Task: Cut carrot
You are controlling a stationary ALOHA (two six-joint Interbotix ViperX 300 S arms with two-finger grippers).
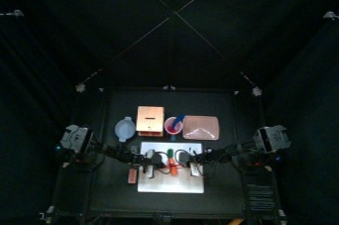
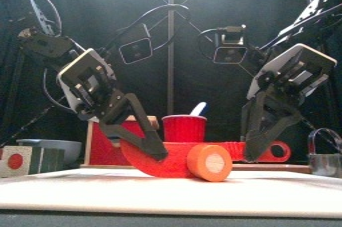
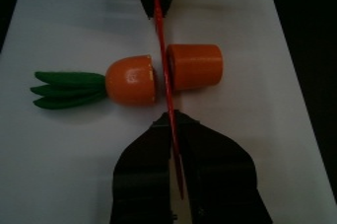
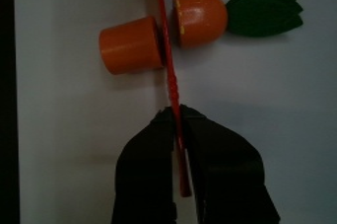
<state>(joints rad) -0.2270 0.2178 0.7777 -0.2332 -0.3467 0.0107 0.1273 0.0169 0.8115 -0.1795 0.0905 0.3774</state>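
Carrot (image 3: 158, 75) lies on white board (image 3: 263, 31), black curtains (image 1: 169, 21) around.

the carrot (image 3: 145, 75) is orange with green leaves at one end. it is laid flat on a white board. it is split into two chunks, a leafy piece and a round stub, with a thin gap seen between them.
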